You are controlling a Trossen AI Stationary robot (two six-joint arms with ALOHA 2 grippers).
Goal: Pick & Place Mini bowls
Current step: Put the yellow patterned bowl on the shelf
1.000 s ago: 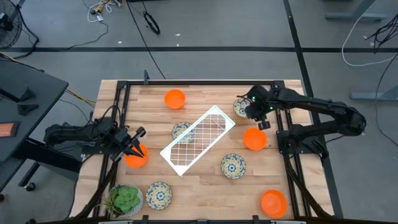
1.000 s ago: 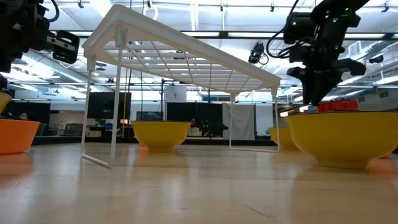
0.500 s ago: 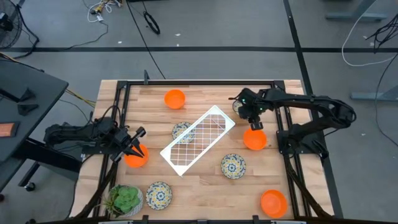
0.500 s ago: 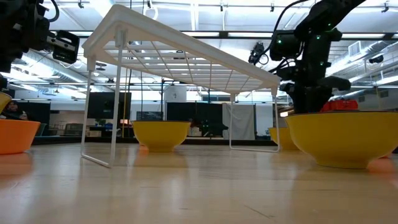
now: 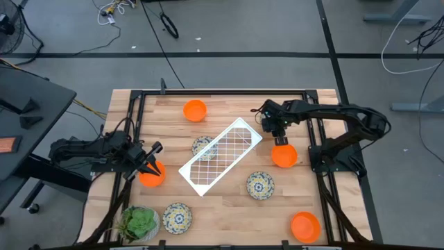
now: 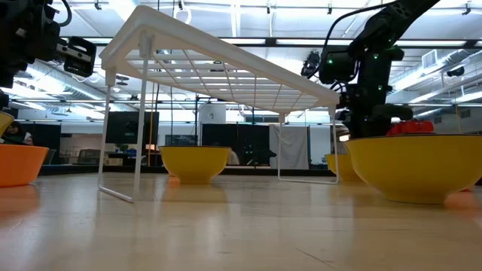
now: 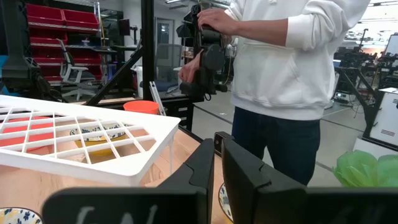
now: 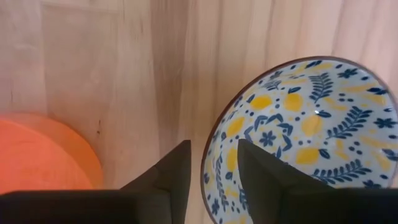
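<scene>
My right gripper (image 5: 272, 128) hangs open, pointing down, over a white mini bowl with a blue-and-yellow pattern (image 8: 298, 112) at the table's far right. In the right wrist view its gripper (image 8: 214, 165) straddles the bowl's rim (image 8: 208, 146), one finger outside and one over the inside, with a gap on both sides. An orange mini bowl (image 5: 283, 155) sits just nearer. At the left edge, my left gripper (image 5: 152, 158) waits shut and level above another orange mini bowl (image 5: 151, 176).
A white wire rack (image 5: 222, 155) stands slantwise mid-table over a patterned bowl (image 5: 202, 146). Other bowls sit at far centre (image 5: 195, 110), near centre (image 5: 260, 185), near left (image 5: 177, 217) and near right (image 5: 305, 226). A potted plant (image 5: 139, 222) fills the near-left corner. A person (image 7: 280, 56) stands off the table's near side.
My right gripper has moved down and toward the table's left, from beside the orange bowl to over the patterned bowl at the far right, rolling a little as it sank. It now covers that bowl in the high view. The bowls have stayed put.
</scene>
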